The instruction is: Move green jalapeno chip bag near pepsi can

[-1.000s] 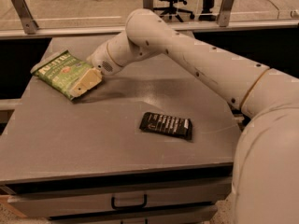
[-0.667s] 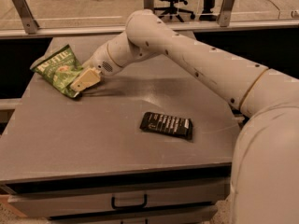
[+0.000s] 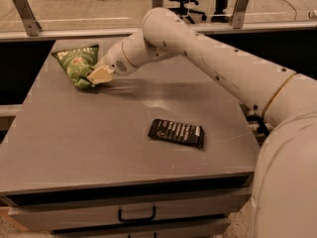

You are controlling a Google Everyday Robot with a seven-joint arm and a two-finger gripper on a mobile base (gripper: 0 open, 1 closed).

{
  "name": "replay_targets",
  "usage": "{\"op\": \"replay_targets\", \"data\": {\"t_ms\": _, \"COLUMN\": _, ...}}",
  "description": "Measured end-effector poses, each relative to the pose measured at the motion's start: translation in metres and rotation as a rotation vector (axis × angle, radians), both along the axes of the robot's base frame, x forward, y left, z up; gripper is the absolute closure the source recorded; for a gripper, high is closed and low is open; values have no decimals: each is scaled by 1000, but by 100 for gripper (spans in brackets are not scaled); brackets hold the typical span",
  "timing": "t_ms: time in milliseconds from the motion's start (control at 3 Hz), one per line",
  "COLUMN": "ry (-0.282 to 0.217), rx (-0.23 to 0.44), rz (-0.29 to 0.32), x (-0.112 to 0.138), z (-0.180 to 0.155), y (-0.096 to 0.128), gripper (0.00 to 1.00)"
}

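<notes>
The green jalapeno chip bag (image 3: 78, 63) is bright green and crinkly, resting on the grey table (image 3: 99, 133) at its far left. My gripper (image 3: 97, 76) is shut on the bag's lower right corner, with the bag tilted to the left of the fingers. The white arm reaches in from the right across the table's back. The pepsi can is out of view.
A flat black rectangular packet (image 3: 177, 132) lies right of the table's middle. A drawer with a black handle (image 3: 136, 214) sits under the front edge. A rail with metal posts (image 3: 22, 11) runs behind the table.
The bag was lying flat on the table and now sits crumpled in my gripper, a little further back.
</notes>
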State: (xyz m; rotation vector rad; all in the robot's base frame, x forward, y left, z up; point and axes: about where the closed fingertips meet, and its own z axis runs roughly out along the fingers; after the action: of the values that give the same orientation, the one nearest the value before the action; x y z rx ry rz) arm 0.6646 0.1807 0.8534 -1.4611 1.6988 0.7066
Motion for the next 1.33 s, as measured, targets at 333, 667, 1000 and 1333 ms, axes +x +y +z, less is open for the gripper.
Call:
{"op": "replay_targets", "data": {"t_ms": 333, "ry": -88, "rx": -19, "rz": -91, "x": 20, "z": 32, "y": -43, "gripper": 100}}
{"op": "replay_targets", "data": {"t_ms": 667, "ry": -163, "rx": -58, "rz": -196, "x": 31, "z": 62, "y": -98, "gripper": 100}}
{"op": "replay_targets", "data": {"t_ms": 1000, "ry": -193, "rx": -95, "rz": -290, "x": 33, "z": 75, "y": -146, "gripper": 100}}
{"op": "replay_targets", "data": {"t_ms": 1333, "ry": -199, "rx": -135, "rz": -363, "x": 33, "z": 75, "y": -192, "gripper": 100}}
